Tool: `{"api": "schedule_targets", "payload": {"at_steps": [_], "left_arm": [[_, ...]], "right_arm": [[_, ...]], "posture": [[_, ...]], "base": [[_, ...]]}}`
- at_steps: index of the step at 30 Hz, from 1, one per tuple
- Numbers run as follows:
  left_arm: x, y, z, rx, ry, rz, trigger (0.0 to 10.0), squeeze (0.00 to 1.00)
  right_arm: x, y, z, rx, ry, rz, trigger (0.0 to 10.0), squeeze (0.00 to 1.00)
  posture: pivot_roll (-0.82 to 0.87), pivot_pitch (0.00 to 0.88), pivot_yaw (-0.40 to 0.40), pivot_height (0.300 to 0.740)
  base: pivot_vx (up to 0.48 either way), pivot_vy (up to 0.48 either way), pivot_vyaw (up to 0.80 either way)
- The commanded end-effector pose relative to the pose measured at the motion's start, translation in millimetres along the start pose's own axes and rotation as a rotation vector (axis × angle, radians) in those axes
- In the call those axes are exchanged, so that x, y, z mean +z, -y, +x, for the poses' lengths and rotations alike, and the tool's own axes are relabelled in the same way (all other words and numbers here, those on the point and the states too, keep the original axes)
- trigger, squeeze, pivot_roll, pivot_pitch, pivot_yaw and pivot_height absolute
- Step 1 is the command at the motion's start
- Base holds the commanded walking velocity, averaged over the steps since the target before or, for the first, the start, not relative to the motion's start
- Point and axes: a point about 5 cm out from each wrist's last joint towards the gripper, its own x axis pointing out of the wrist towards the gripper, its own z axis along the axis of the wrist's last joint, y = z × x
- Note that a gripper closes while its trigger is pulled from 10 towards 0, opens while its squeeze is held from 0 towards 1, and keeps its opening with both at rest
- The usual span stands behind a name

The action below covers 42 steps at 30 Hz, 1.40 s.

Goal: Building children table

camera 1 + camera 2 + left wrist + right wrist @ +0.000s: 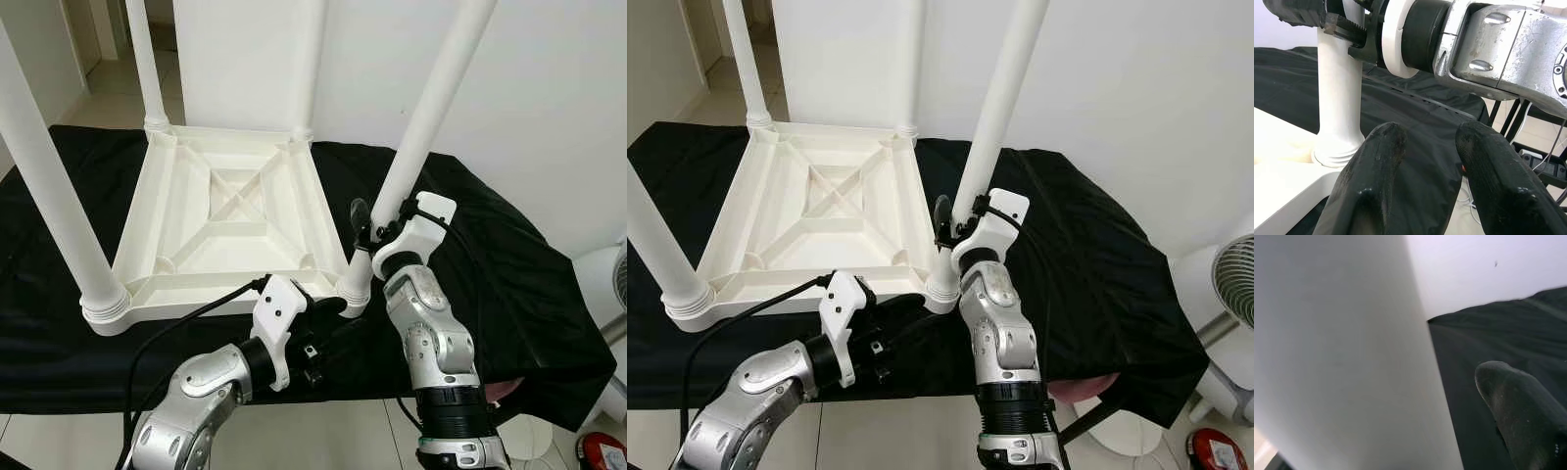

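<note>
The white plastic children's table top (pixel 230 211) lies upside down on the surface covered with black cloth (pixel 490 264). All four white round plastic legs appear already standing in its corners. The right gripper (pixel 377 227) is open around the near-right leg (pixel 421 127) just above its socket; probably only tightening remains. The left gripper (pixel 1425 161), fingers spread and empty, waits just beside that corner.

The upturned children's table (pixel 230 211) looks like smooth white moulded plastic with a faint sheen, as does its leg (pixel 421 117). The cloth (pixel 490 264) over the counter is matt black fabric, softly creased. Both arms are brushed silver metal; the left gripper's fingers (pixel 1371 186) are dull, grainy black.
</note>
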Motion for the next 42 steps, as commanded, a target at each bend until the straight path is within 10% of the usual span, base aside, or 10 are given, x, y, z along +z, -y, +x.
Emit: {"api": "schedule_targets", "payload": {"at_steps": [1, 24, 42], "left_arm": [[3.6, 0.2, 4.4, 0.041, 0.007, 0.004, 10.0, 0.00], [17.8, 4.5, 14.3, 0.019, 0.028, 0.008, 10.0, 0.00], [21.9, 2.3, 7.6, 0.009, -0.010, 0.049, 10.0, 0.00]], "right_arm": [[-6.6, -8.6, 3.6, -0.013, -0.039, 0.126, 10.0, 0.00], [-26.7, -21.1, 0.5, 0.205, -0.246, 0.617, 10.0, 0.00], [-6.8, 8.4, -12.5, 0.363, -0.095, 1.077, 10.0, 0.00]], "posture": [[0.01, 0.000, -0.109, 0.740], [0.01, 0.000, -0.116, 0.740], [0.00, 0.000, -0.115, 0.740]], "base": [[0.000, 0.000, 0.00], [0.000, 0.000, 0.00], [0.000, 0.000, 0.00]]}}
